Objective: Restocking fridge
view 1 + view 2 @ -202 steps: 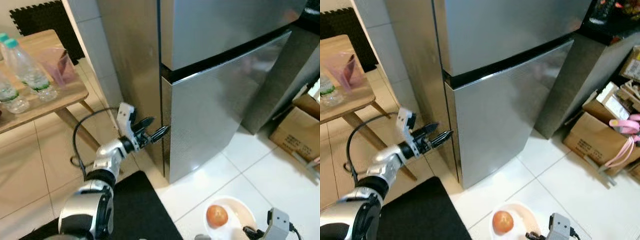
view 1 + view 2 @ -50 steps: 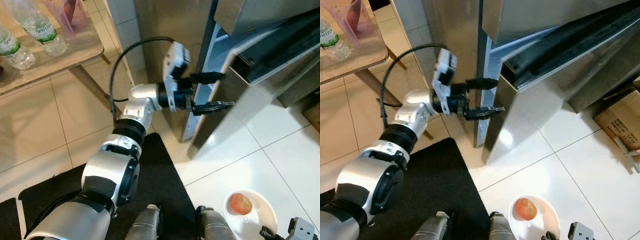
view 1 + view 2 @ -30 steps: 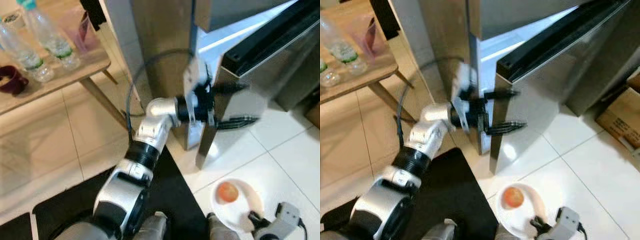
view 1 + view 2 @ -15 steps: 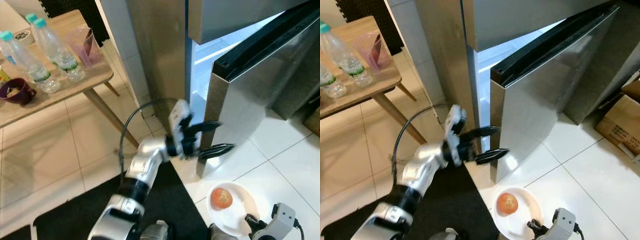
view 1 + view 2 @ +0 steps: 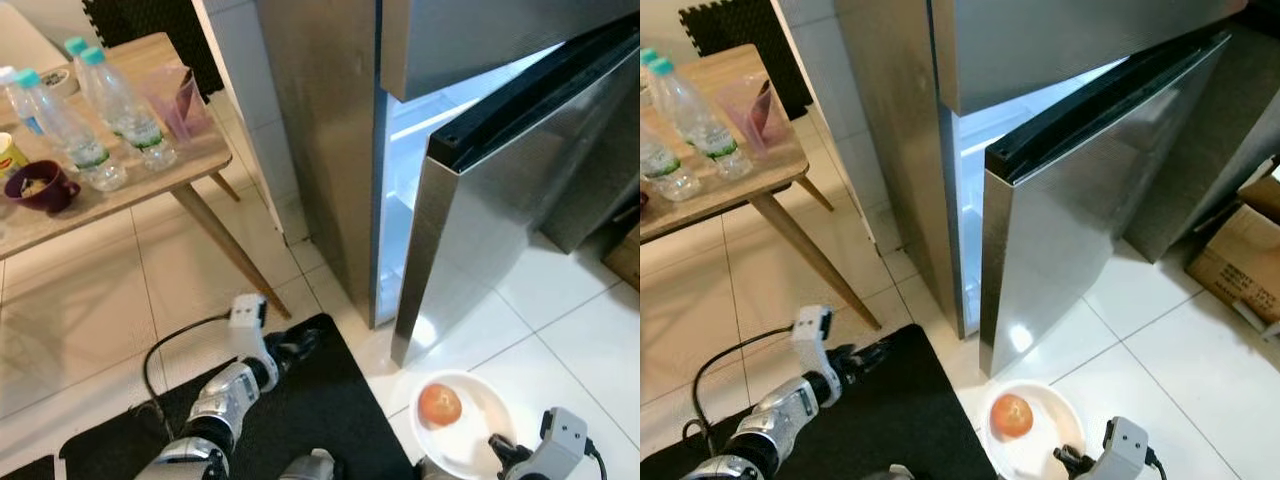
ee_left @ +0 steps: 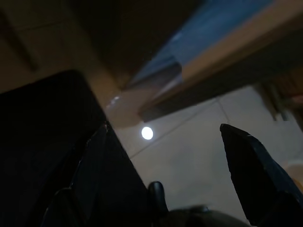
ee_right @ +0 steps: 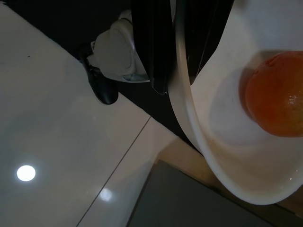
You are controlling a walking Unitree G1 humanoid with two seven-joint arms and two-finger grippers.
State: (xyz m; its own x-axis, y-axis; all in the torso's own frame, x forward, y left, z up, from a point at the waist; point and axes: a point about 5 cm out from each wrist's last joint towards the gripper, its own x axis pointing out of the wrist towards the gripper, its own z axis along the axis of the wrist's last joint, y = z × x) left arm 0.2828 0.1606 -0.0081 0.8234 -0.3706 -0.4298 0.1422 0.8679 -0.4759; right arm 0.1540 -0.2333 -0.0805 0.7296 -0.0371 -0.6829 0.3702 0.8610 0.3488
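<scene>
Steel-grey, the tall two-door fridge [image 5: 330,130] stands with its lower door [image 5: 1040,250] ajar. Our right pincer [image 7: 182,52] clamps the rim of a round white plate [image 5: 490,410] carrying an orange-red fruit [image 5: 440,404]. Our left pincer [image 6: 180,156] hangs spread and empty. Next, we judge, widen the door and load the plate.

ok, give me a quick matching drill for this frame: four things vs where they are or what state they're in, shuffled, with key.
Things:
1. fridge door
2. orange fruit
3. water bottles
4. left gripper

States or places:
A. low over the black mat, fingers apart
B. on the wooden table
C. partly open
D. on the white plate held by the right gripper

Pairs: 1-C, 2-D, 3-B, 4-A
</scene>
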